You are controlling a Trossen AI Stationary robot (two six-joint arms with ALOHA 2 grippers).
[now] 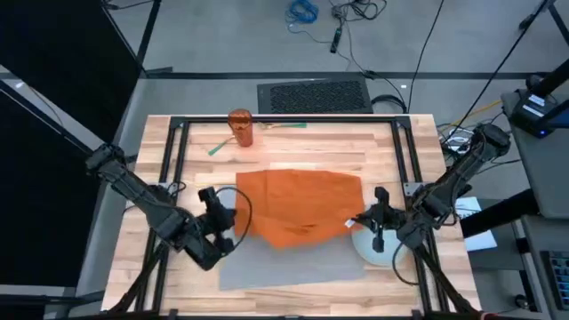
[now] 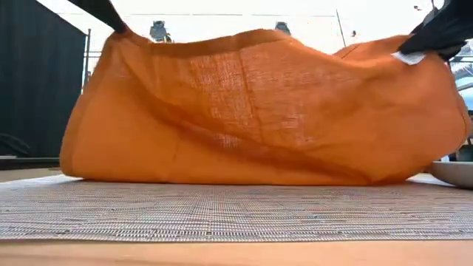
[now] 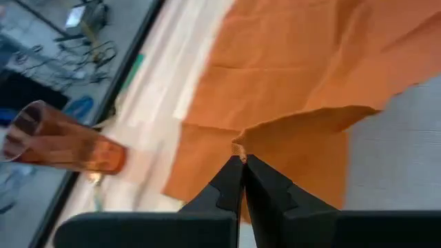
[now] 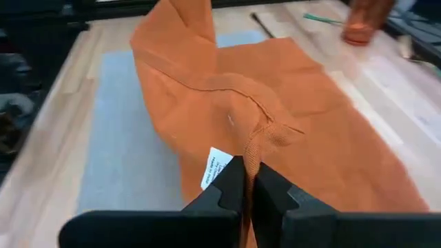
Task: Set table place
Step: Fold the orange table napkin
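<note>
Orange cloth dominates the middle of the light wooden bench (image 1: 293, 147), where a napkin (image 1: 302, 206) hangs stretched between two dark robot arms above a grey woven placemat (image 1: 293, 260).

At the left, the left hand (image 1: 233, 212) has its fingers pinched tight on the napkin's near-left corner; in its wrist view the two black fingers (image 3: 227, 189) meet on a fold of orange fabric (image 3: 289, 89). Beyond that corner, toward the far edge of the bench, a translucent orange tumbler (image 1: 240, 127) stands upright, with a thin green stick-like item (image 1: 220, 148) lying just beside it; what the item is cannot be told.

Across the centre, the low view shows the napkin (image 2: 259, 111) lifted at both upper corners and sagging so that its lower edge rests on the placemat (image 2: 236, 210). The placemat lies flat on the near half of the bench, partly covered by the cloth.

At the right, the right hand (image 1: 377, 219) is likewise clamped on the napkin's right corner, its fingers (image 4: 231, 189) closed on a bunched hem next to a white care label (image 4: 216, 167). Just below that hand, a round pale plate (image 1: 373, 250) sits on the bench at the placemat's right edge, partly hidden by the arm.
</note>
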